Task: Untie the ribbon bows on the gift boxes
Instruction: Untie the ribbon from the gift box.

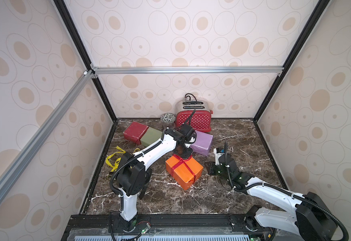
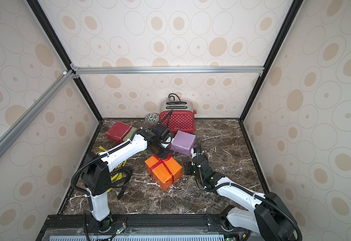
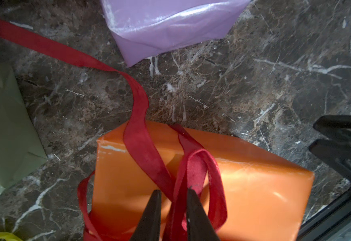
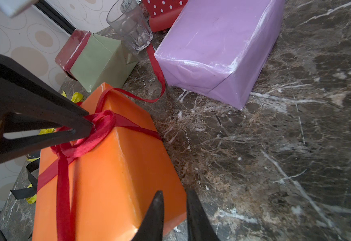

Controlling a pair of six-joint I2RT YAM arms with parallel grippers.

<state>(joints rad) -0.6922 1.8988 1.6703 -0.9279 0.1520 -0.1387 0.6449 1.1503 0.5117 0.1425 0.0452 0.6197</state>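
red ribbon bow [image 3: 193,167] pinched between left jaws, atop orange box [image 3: 254,187].

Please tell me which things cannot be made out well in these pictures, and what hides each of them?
- Olive green box: in a top view, mostly behind the left arm.
- Yellow ribbons: in a top view, partly behind that arm; their number is unclear.
- Black ribbon: partly under the same arm; its lettering is too small to read fully.
- Red ribbon: in the right wrist view, its free end is hidden behind the glass.
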